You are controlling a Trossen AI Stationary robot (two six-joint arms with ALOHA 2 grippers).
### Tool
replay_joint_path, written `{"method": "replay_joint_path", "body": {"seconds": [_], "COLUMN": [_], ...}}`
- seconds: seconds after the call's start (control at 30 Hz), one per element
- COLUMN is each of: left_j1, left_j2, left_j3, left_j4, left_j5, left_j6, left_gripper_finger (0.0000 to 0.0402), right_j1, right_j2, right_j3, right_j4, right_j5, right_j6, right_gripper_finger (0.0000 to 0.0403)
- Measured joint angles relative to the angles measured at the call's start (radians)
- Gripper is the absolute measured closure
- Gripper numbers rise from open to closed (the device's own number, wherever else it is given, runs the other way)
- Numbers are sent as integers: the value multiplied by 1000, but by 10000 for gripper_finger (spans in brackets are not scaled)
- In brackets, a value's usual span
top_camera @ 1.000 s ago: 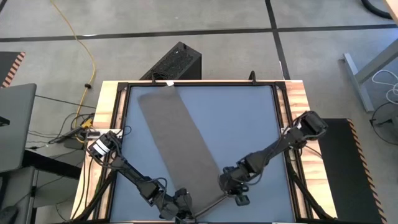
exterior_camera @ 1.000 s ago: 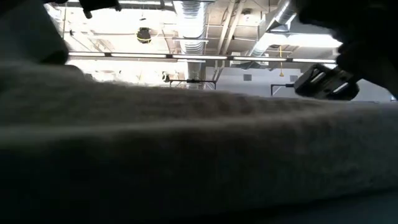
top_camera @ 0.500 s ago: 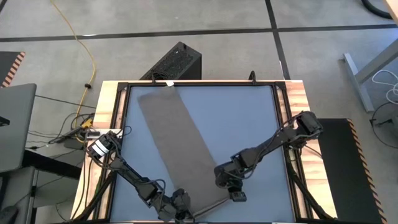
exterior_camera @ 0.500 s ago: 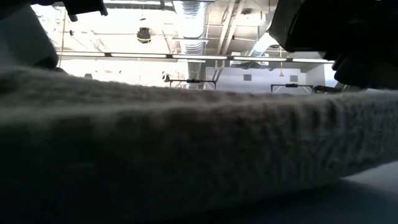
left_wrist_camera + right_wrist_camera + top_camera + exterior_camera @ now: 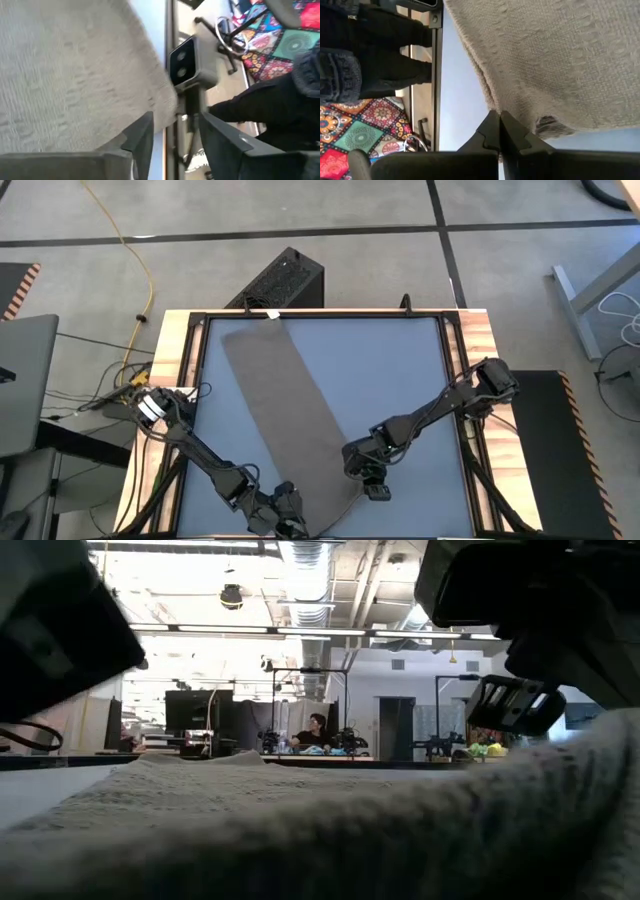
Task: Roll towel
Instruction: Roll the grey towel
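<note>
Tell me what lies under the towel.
The towel lies flat and slantwise on the blue table mat, which shows all around it. Whatever else might sit beneath is covered. The right hand is shut on its near corner; the left hand has opened.

Towel (image 5: 288, 408): laid on table (image 5: 400, 370), running diagonally from far left corner to near edge. Left gripper (image 5: 288, 525): at near end, left side. Right gripper (image 5: 370, 483): at near end, right side.
</note>
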Motion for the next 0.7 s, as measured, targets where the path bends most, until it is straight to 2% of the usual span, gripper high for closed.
{"method": "replay_joint_path", "body": {"seconds": [0.2, 0.4, 0.7], "left_j1": [-61, -113, -90], "left_j2": [-12, -12, -11], "left_j3": [0, 0, 0], "left_j4": [-18, -43, -57], "left_j5": [4, -149, -209], "left_j6": [124, 247, 446], "left_gripper_finger": [247, 251, 252], "right_j1": [-1, 5, 8], "right_j2": [0, 0, -1], "right_j3": [0, 0, 0], "right_j4": [2, 3, 4], "right_j5": [8, 31, 59], "right_j6": [23, 43, 67], "right_gripper_finger": [386, 386, 386]}}
